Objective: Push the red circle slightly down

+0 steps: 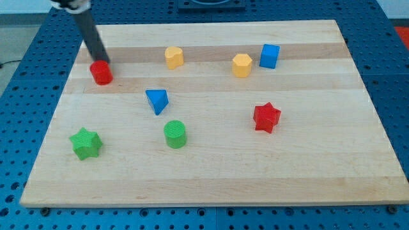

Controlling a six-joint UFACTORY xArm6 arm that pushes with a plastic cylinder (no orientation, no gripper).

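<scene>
The red circle [101, 73] is a short red cylinder near the upper left of the wooden board [204, 179]. My tip [100, 60] is at the circle's upper edge, touching it or just above it. The dark rod slants up from there to the view's top left.
Other blocks on the board: a yellow heart-like block [174, 57], a yellow hexagon [241, 65], a blue cube [270, 56], a blue triangle [157, 100], a red star [266, 117], a green circle [175, 134] and a green star [85, 143]. The board's left edge is close to the red circle.
</scene>
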